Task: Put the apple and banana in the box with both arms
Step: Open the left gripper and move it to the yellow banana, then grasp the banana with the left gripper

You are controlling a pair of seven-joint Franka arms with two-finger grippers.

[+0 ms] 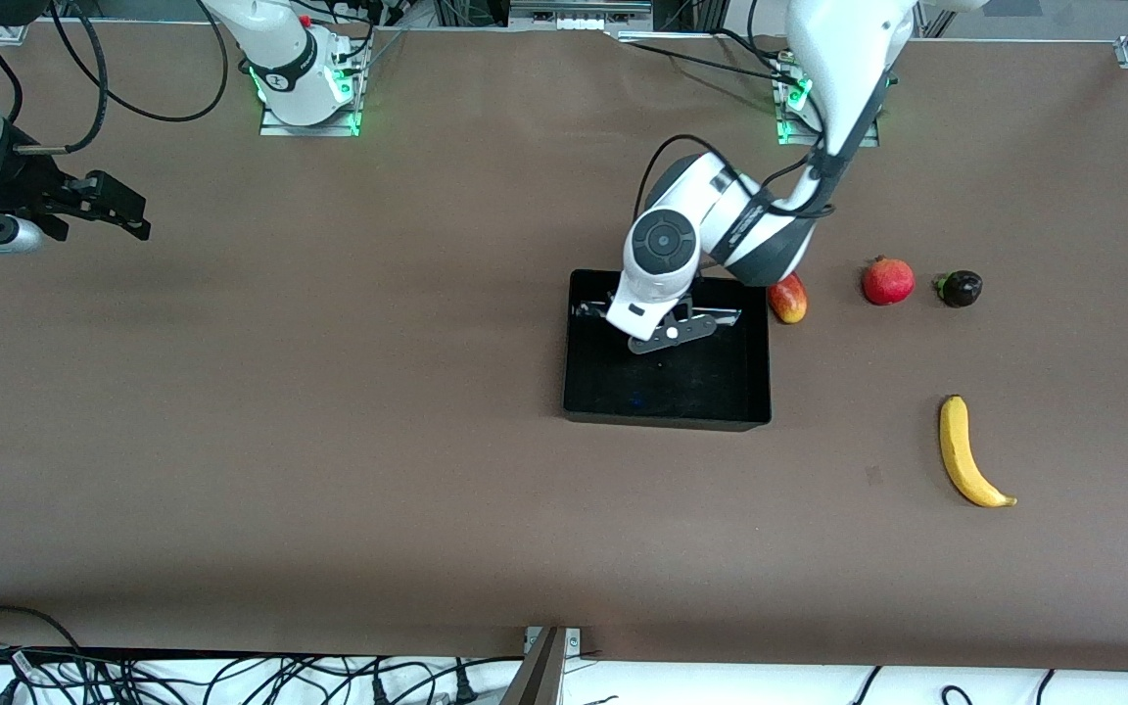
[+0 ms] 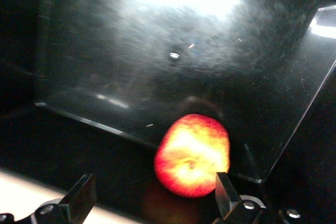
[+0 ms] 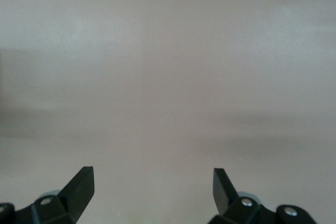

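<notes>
Left gripper (image 2: 152, 195) over box (image 1: 667, 406), fingers spread wide, apple (image 2: 192, 155) lying loose in box between them, right gripper (image 3: 152, 187) waiting over bare table at right arm's end, fingers apart, banana (image 1: 967, 452) on table toward left arm's end, nearer the front camera than box

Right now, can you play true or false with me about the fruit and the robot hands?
1. The apple is inside the black box. True.
2. The banana is in the box too. False: it lies on the table, toward the left arm's end.
3. The left gripper is squeezing the apple. False: it is open over the box.
4. The right gripper is open and holds nothing. True: that arm waits over the table.
</notes>
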